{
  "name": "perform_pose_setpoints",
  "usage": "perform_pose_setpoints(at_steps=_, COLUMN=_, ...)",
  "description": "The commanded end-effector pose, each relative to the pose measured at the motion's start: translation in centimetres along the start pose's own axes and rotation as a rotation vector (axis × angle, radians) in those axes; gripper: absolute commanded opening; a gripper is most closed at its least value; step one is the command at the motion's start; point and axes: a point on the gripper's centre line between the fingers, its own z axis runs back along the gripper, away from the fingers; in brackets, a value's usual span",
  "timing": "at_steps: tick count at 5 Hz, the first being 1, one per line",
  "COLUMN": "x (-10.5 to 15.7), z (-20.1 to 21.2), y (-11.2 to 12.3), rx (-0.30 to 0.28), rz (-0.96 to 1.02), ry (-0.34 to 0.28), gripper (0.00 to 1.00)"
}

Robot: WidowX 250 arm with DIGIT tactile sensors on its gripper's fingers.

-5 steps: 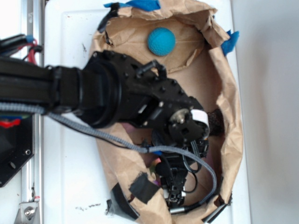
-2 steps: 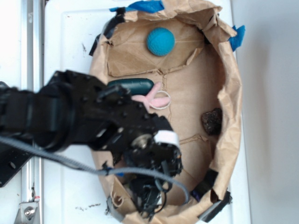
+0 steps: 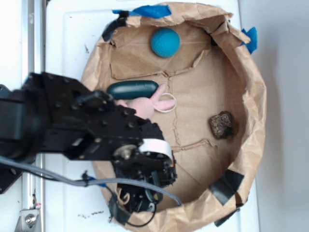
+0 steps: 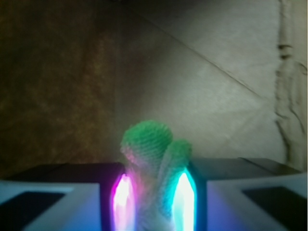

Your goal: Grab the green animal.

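In the wrist view the green animal [image 4: 151, 154], a fuzzy lime-green plush, is squeezed between my two glowing fingers, and its top pokes out above them. My gripper [image 4: 153, 202] is shut on it, with brown paper behind. From the exterior view the gripper [image 3: 137, 200] sits at the lower left inside the paper basin [image 3: 251, 96], close to its rim. The black arm and wrist hide the green animal there.
A teal-blue ball [image 3: 165, 42] lies at the far end of the basin. A dark teal oblong object [image 3: 133, 89] and a pink plush bunny [image 3: 145, 104] lie beside the arm. A dark brown lump [image 3: 221, 124] sits at the right. Crumpled paper walls ring everything.
The arm has swung left and down toward the basin's lower-left rim, uncovering the bunny, the teal oblong and the brown lump. The paper walls have spread wider.
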Motion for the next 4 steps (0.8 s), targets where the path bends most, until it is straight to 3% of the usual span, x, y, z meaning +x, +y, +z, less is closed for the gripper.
perform_pose_setpoints(at_steps=1, x=-1.1, z=4.1, y=1.1, rx=0.156, rz=0.099, ry=-0.159, gripper=0.00)
perform_pose_setpoints(at_steps=2, x=0.1, z=5.2, y=2.8, rx=0.258, rz=0.191, ry=-0.218, gripper=0.00)
perform_pose_setpoints(at_steps=3, x=1.7, z=5.8, y=4.2, rx=0.321, rz=0.257, ry=-0.244, gripper=0.00)
perform_pose_setpoints(at_steps=4, x=3.5, z=7.0, y=6.1, rx=0.347, rz=0.318, ry=-0.251, gripper=0.00)
